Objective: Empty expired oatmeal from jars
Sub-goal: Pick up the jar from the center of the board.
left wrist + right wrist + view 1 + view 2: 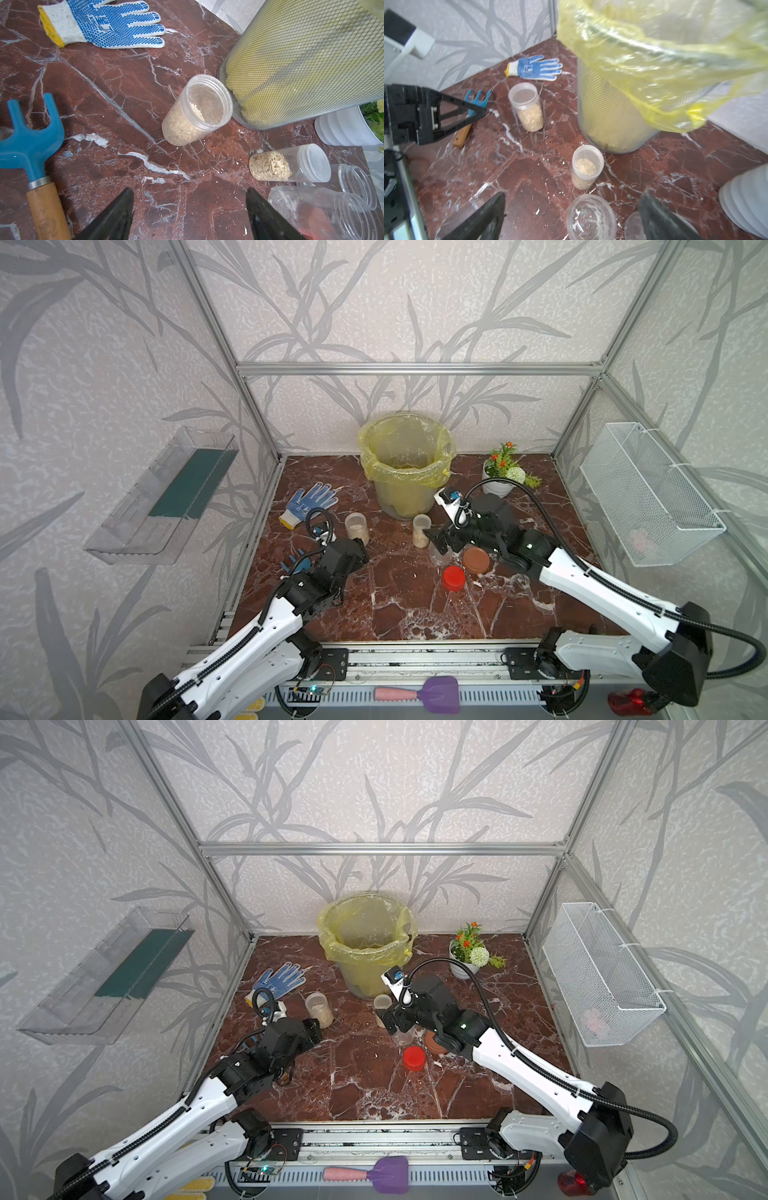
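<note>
Red lid and brown lid lie on the marble, on the near side of the right gripper. Two empty clear jars stand at its fingers, one between them. Ahead: slim jar holding oatmeal, then the mesh bin. Ahead of the left gripper: wide jar, part-filled with oatmeal; hand rake beside that gripper. Both grippers: jaws wide apart, gripping nothing; right-finger contact with the jar cannot be confirmed.
</note>
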Controlling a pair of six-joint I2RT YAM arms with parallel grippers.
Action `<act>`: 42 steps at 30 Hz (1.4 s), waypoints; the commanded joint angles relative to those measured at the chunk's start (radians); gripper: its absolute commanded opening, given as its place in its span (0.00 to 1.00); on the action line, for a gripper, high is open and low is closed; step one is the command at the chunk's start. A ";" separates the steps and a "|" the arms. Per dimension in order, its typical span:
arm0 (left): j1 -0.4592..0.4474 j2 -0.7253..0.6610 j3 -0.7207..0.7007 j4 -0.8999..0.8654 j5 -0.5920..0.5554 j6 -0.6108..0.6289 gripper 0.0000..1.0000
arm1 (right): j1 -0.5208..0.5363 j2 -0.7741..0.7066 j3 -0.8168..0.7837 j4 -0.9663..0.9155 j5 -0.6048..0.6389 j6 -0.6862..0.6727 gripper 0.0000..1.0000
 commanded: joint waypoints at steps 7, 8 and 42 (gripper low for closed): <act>0.005 -0.051 -0.018 -0.018 -0.009 0.047 0.83 | -0.041 0.284 0.201 -0.167 -0.100 -0.139 0.99; 0.005 -0.055 -0.020 -0.019 -0.010 0.049 0.83 | -0.041 0.312 0.226 -0.177 -0.090 -0.147 0.99; 0.004 -0.110 -0.048 -0.020 -0.027 0.078 0.83 | -0.048 0.637 0.402 -0.166 0.072 -0.114 0.85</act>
